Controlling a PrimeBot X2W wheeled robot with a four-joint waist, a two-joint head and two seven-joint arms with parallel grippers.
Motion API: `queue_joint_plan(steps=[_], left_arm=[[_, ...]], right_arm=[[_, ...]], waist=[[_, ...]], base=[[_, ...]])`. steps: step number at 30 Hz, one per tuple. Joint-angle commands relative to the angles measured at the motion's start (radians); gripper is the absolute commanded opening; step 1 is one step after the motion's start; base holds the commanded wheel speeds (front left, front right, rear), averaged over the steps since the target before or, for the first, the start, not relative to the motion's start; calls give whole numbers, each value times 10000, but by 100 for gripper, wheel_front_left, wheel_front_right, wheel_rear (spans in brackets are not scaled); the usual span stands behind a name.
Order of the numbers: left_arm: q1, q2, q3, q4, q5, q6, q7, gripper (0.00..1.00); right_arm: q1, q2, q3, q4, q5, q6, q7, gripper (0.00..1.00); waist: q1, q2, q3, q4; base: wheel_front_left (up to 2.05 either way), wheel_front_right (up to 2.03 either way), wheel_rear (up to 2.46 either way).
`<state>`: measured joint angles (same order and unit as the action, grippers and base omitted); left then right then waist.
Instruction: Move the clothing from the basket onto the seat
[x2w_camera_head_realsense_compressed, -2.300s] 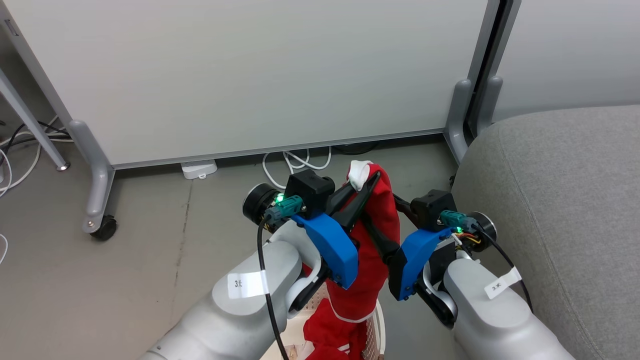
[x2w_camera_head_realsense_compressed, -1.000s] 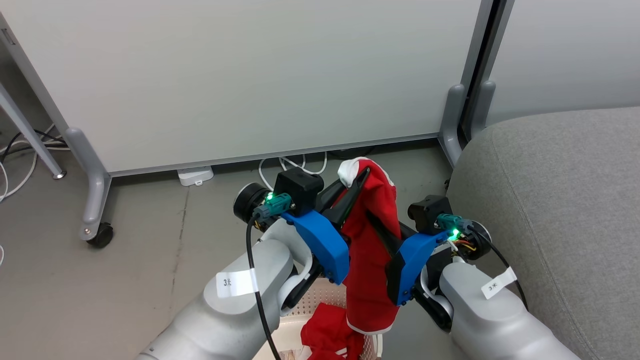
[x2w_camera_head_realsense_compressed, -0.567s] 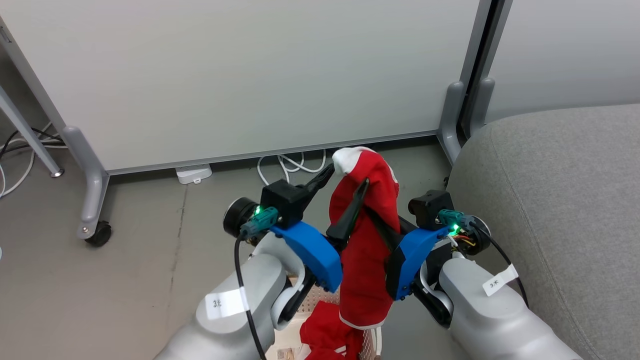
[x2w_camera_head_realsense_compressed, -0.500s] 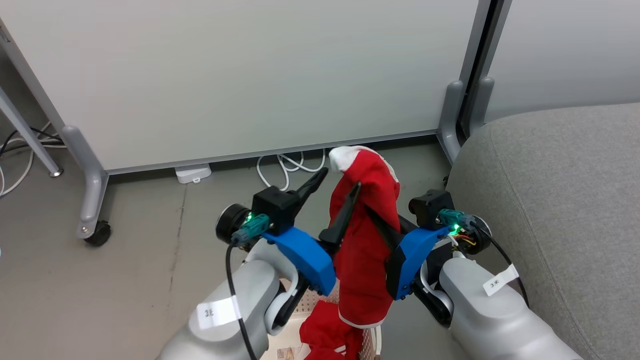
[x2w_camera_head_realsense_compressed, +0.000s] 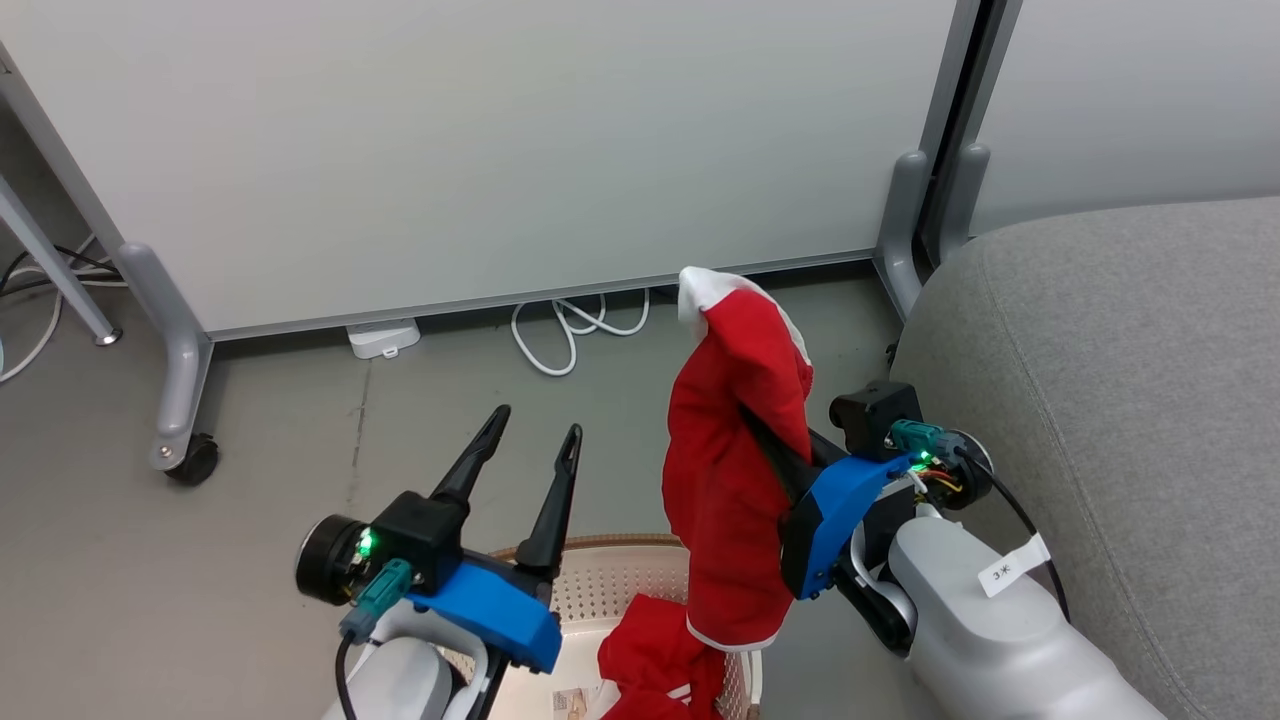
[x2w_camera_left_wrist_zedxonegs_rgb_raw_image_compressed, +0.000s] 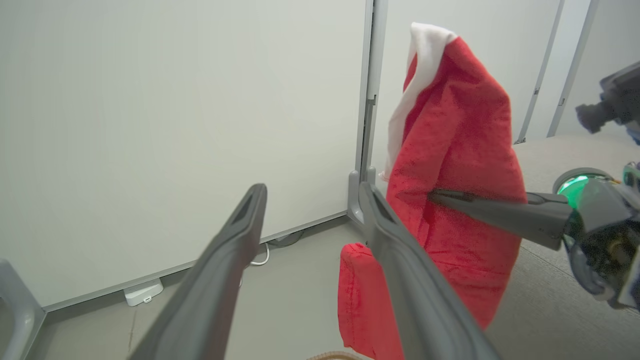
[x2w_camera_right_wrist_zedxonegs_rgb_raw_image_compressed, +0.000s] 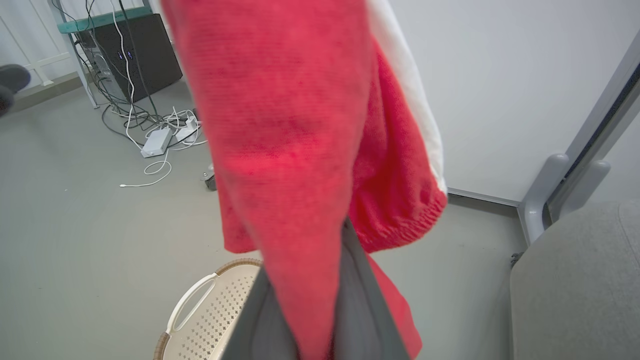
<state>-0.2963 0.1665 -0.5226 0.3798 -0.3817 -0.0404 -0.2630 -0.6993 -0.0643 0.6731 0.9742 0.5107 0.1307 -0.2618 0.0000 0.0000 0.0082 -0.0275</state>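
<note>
Your basket (x2w_camera_head_realsense_compressed: 612, 588) sits at the bottom of the head view, cream with perforated walls and a brown rim, on the grey floor (x2w_camera_head_realsense_compressed: 300, 560) just left of the sofa (x2w_camera_head_realsense_compressed: 1100, 400). One red garment (x2w_camera_head_realsense_compressed: 652, 660) lies crumpled in its right half, with a bit of white stripe showing at the lower edge. A small printed scrap (x2w_camera_head_realsense_compressed: 570, 703) lies on the basket's bottom beside it, too small to read.

The other garment (x2w_camera_head_realsense_compressed: 735, 470) is out of the basket, in the air above its right rim and beside the sofa's rounded front, not touching the cushion. It hangs as a long, narrow fold of bright red cloth. A white band caps its top end, and a thin white trim runs along its bottom hem. That hem hangs near the garment below; you cannot tell whether they touch.

Your right end effector (x2w_camera_head_realsense_compressed: 768, 448) grips this hanging garment. Its dark fingers (x2w_camera_left_wrist_zedxonegs_rgb_raw_image_compressed: 480, 207) are pinched together, with red cloth draped over their tips.

Your left end effector (x2w_camera_head_realsense_compressed: 537, 420) holds nothing. Its two fingers are spread apart and point up over the basket's left rim, well clear of the cloth.

Behind stands a pale partition panel (x2w_camera_head_realsense_compressed: 500, 150), with white cables (x2w_camera_head_realsense_compressed: 570, 330) under it.
</note>
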Motion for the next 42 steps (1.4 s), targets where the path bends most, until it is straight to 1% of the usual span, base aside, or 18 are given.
queue_joint_plan(steps=[1,4,7,12,20,29,34,42], left_arm=[[259,3,235,-148,174,-35,-27,100],[801,-84,890,-394,498,-107,-27,100],[1240,-205,1595,-603,757,-274,-27,100],[1816,-414,2463,-695,1083,-494,-27,100],[2211,-661,3046,-555,1578,-742,-27,100],[2165,-892,3170,-355,1801,-857,-27,100],[2154,-900,3285,-201,1816,-911,-27,100],[2018,-932,3265,-325,1807,-905,-27,100]], right_arm=[[152,-21,-28,-56,-90,1,-46,0],[207,14,-34,-109,-120,1,-46,0],[278,37,-66,-202,-60,1,-45,0],[341,49,-63,-211,-87,1,-43,0],[426,57,-79,-175,-133,1,-44,0],[362,50,-62,-188,-130,1,-44,0],[269,43,-37,-254,-121,1,-44,0],[171,-26,-92,-354,-155,1,-44,0]], waist=[[0,0,-11,-6],[0,0,-36,-34],[0,0,-56,-58],[0,0,-106,-61],[0,0,-141,-73],[0,0,-114,-244],[0,0,-43,-718],[0,0,144,-1942]], base=[[0,0,0],[0,0,0],[0,0,0],[0,0,0],[0,0,0],[0,0,0],[0,0,0],[0,0,0]])
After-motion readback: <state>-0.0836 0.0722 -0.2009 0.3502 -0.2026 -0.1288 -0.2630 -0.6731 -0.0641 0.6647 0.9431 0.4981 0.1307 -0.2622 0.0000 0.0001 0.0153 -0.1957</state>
